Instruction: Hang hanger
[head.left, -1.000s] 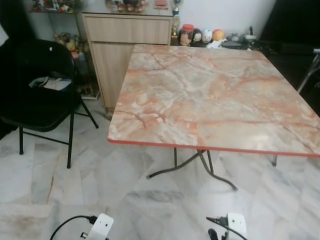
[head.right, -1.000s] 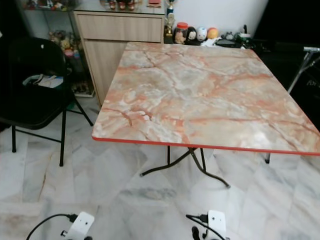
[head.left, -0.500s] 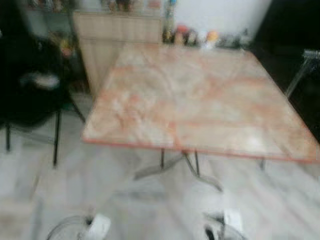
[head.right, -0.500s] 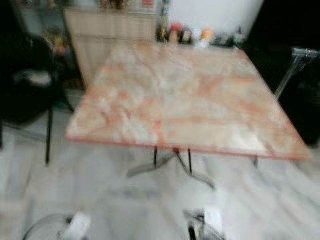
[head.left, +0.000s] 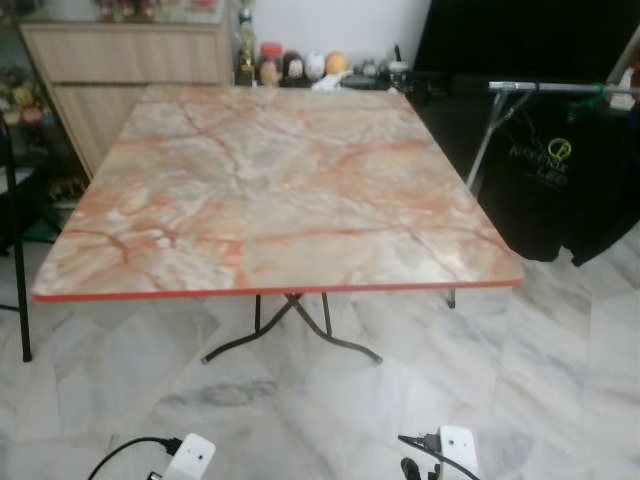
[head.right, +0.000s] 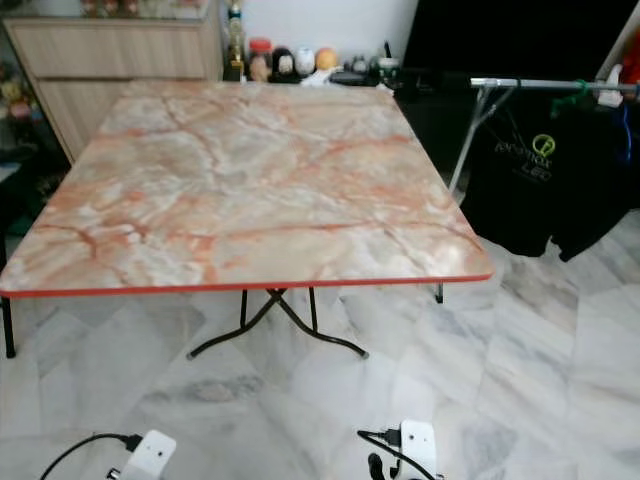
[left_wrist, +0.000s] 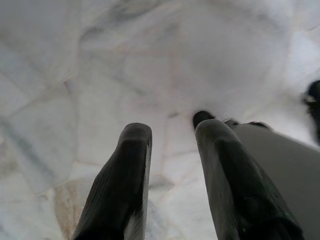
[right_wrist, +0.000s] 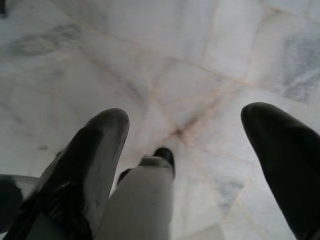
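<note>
Left gripper (left_wrist: 172, 135): hung low over the marble floor (head.left: 560, 330); fingers (left_wrist: 127, 170) stood a narrow gap apart, holding and touching nothing.

Right gripper (right_wrist: 200, 145): also hung over the floor; fingers (right_wrist: 95, 150) spread wide, empty.

Hanger (head.right: 596, 93): green hook and pale shoulder seen on the silver clothes rail (head.right: 540, 85) at the far right, beyond the table corner; a black T-shirt (head.right: 525, 180) with a green logo hung below it. Hanger mostly cut by the frame edge; shape not clear.

Table (head.left: 270, 190): pink-orange marble-pattern top, red edge, black folding legs, directly ahead.

Cabinet (head.left: 120, 60): light wood, behind the table at left, small jars (head.left: 268, 62) beside it
</note>
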